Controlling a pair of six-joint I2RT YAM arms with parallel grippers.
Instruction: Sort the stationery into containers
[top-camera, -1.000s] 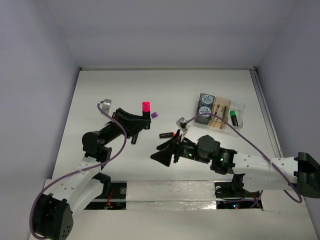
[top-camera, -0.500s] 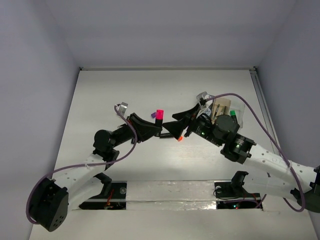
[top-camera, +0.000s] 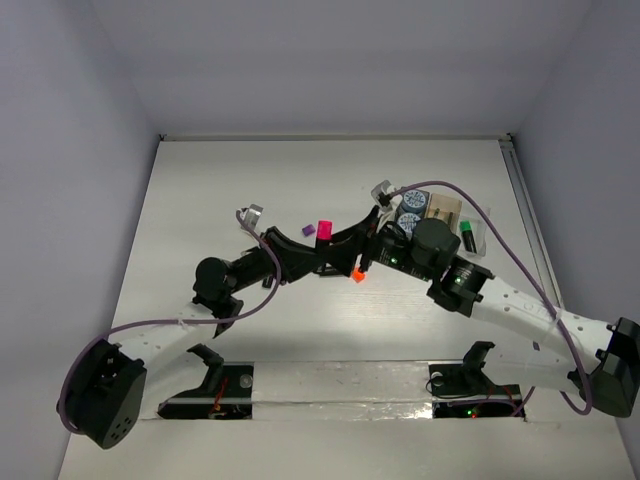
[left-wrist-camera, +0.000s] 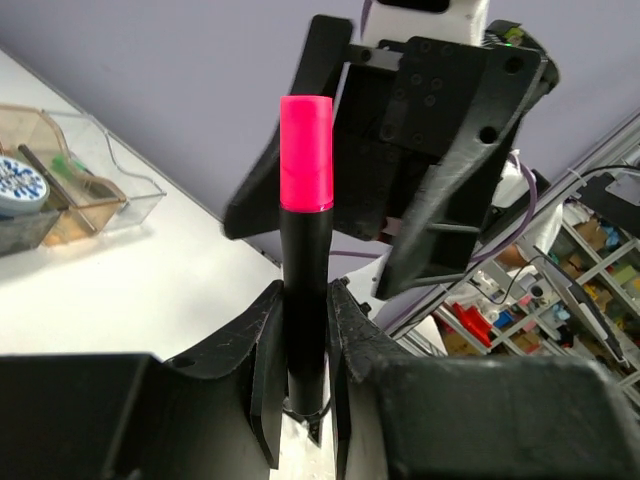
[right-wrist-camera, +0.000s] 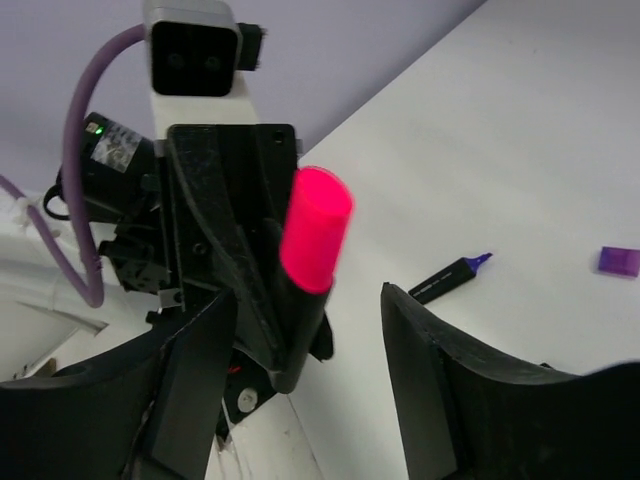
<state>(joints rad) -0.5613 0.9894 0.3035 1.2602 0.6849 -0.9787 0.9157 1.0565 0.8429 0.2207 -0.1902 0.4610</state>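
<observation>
My left gripper is shut on the black body of a pink-capped highlighter and holds it upright above the table. My right gripper faces it, open, with a finger on each side of the pink cap and a gap to both. On the table lie an uncapped purple-tipped marker, a loose purple cap and an orange cap. The clear box holds a green-capped marker. Round blue-and-white pieces sit in the dark grey holder beside it.
The two grippers meet over the table's middle, and their purple cables arch above the arms. The containers stand at the right rear behind my right arm. A metal rail runs along the table's right edge.
My right arm swung up from the near middle to the left gripper, and its jaws now straddle the pink cap. The left gripper carried the marker to the right.
</observation>
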